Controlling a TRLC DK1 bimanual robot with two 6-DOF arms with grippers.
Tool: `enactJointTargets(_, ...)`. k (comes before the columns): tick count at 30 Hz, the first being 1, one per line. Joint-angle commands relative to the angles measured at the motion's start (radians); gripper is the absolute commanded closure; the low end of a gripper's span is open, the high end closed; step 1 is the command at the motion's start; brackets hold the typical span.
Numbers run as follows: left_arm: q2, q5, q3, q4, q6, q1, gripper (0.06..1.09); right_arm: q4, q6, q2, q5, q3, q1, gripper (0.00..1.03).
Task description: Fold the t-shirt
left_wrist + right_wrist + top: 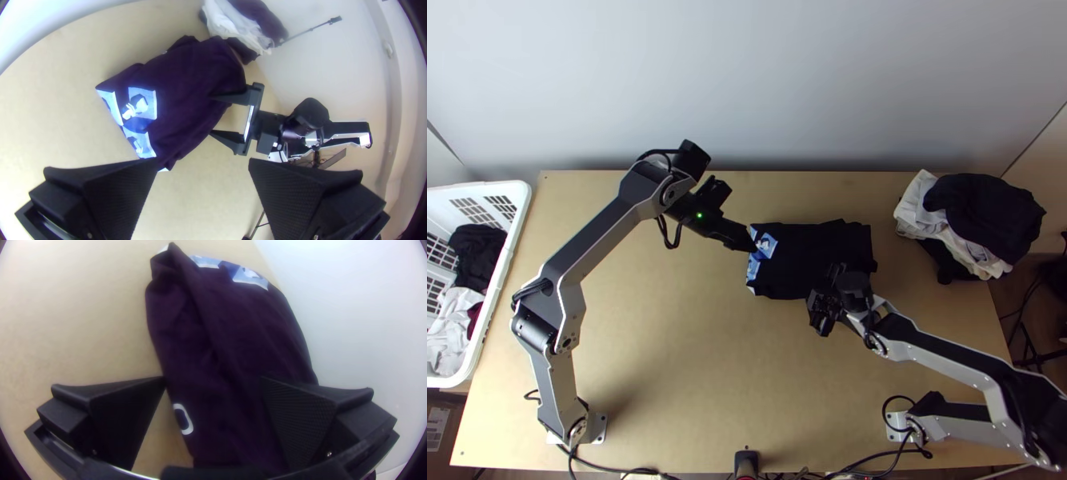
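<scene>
Your silver-grey, black-jointed left arm [599, 240] slants far up the top view, its black left gripper [737, 216] angled inward, wide flat fingers spread. Your silver-grey, black-jointed right arm [947, 352] (sharply bent, this one) doubles back from the right edge, its black right gripper [821, 300] pointing inward, fingers apart too.

Place: robotics lab or similar workspace | signs: left robot arm [603, 238] and right robot arm [947, 350] mounted on wooden desk [667, 360], trailing cables [627, 470], plain wall [747, 80], laundry basket [525, 200]
</scene>
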Motion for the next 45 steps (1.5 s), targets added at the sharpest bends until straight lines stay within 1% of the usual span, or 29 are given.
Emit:
enactJointTargets(1,-0.031,-0.001,-0.040,-0.001,0.008,0.020,0.10,0.132,-0.008,0.137,0.083,0.026,0.002,0.05)
enactJointTargets(5,-0.040,0.000,-0.057,-0.001,0.013,0.028,0.10,0.140,-0.005,0.204,0.099,0.057,0.002,0.05)
enactJointTargets(10,-0.046,0.000,-0.059,-0.001,0.018,0.037,0.10,0.181,0.008,0.310,0.151,0.116,0.009,0.05)
enactJointTargets(11,-0.048,0.000,-0.060,-0.001,0.018,0.039,0.10,0.181,0.011,0.327,0.152,0.127,0.012,0.05)
enactJointTargets(12,-0.051,0.000,-0.065,-0.001,0.018,0.039,0.10,0.181,0.012,0.344,0.155,0.135,0.015,0.10)
enactJointTargets(13,-0.054,0.000,-0.068,-0.001,0.019,0.039,0.10,0.181,0.012,0.356,0.157,0.141,0.018,0.18)
enactJointTargets(14,-0.057,0.000,-0.071,-0.001,0.019,0.039,0.10,0.180,0.014,0.365,0.157,0.146,0.018,0.30)
enactJointTargets(15,-0.060,0.000,-0.074,-0.001,0.021,0.040,0.10,0.178,0.018,0.370,0.157,0.150,0.019,0.49)
enactJointTargets(16,-0.063,0.000,-0.079,-0.001,0.022,0.042,0.10,0.178,0.026,0.370,0.157,0.153,0.021,0.66)
enactJointTargets(18,-0.072,0.000,-0.086,-0.001,0.027,0.046,0.10,0.178,0.043,0.364,0.158,0.156,0.022,0.95)
enactJointTargets(19,-0.075,0.000,-0.089,-0.001,0.027,0.049,0.10,0.178,0.046,0.356,0.160,0.155,0.022,1.00)
enactJointTargets(23,-0.092,0.000,-0.105,-0.003,0.030,0.060,0.10,0.177,0.048,0.293,0.162,0.144,0.022,1.00)
enactJointTargets(25,-0.103,0.000,-0.112,-0.003,0.030,0.062,0.10,0.166,0.071,0.240,0.168,0.142,0.028,1.00)
enactJointTargets(30,-0.127,0.000,-0.123,-0.003,0.030,0.065,0.10,0.115,0.081,0.072,0.209,0.139,0.044,1.00)
enactJointTargets(33,-0.140,0.000,-0.123,-0.006,0.028,0.071,0.10,0.089,0.084,0.008,0.249,0.153,0.038,1.00)
enactJointTargets(39,-0.173,-0.005,-0.135,-0.010,0.016,0.085,0.10,0.032,0.069,-0.089,0.266,0.178,-0.030,1.00)
enactJointTargets(43,-0.213,-0.017,-0.163,-0.010,0.013,0.108,0.10,-0.034,0.067,-0.158,0.264,0.236,-0.085,1.00)
enactJointTargets(45,-0.239,-0.037,-0.175,-0.010,0.011,0.120,0.10,-0.061,0.063,-0.188,0.263,0.268,-0.110,1.00)
